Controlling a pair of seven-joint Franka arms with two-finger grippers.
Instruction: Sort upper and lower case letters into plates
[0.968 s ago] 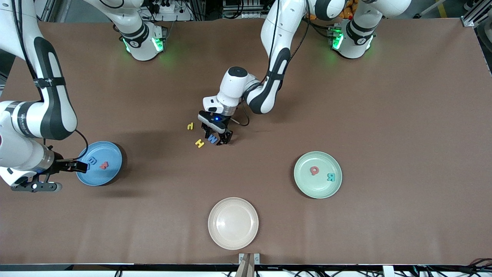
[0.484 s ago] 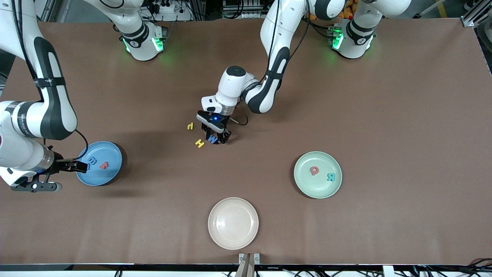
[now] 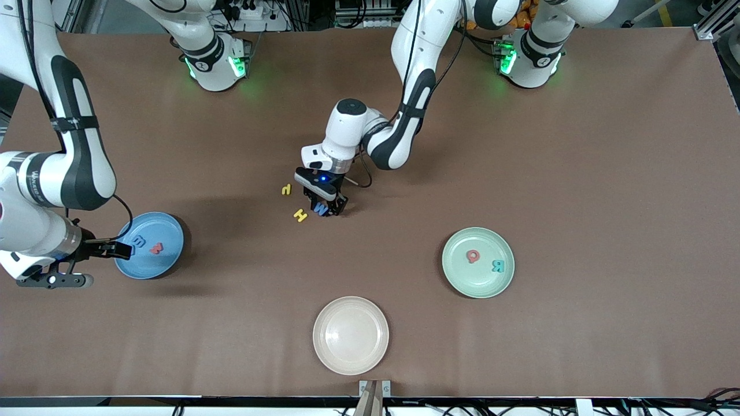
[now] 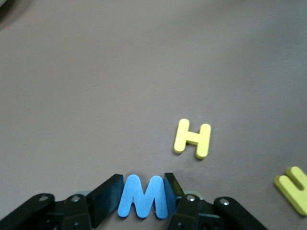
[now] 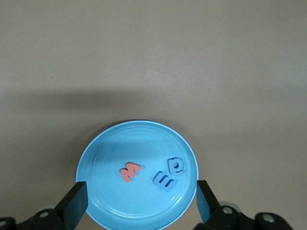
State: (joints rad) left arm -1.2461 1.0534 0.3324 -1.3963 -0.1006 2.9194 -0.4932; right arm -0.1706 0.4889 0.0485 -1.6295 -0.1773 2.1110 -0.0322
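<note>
We reach our left arm in from its base toward the middle of the table, elbow bent, wrist tipped down. Our left gripper (image 3: 324, 209) sits low at the tabletop, fingers (image 4: 106, 199) pressed against both sides of the blue M (image 4: 142, 197). Our right arm waits, its right gripper (image 3: 118, 249) spread wide over the sky blue plate (image 3: 167, 231).

the m (image 3: 319, 210) sits on the table (image 3: 578, 173) between the left gripper (image 3: 324, 209) fingers, just beside the h (image 3: 300, 215). two letters (image 3: 147, 245) lie in one plate (image 3: 167, 225), three more letters (image 3: 485, 261) in another plate (image 3: 457, 271) toward the right arm's end.
</note>
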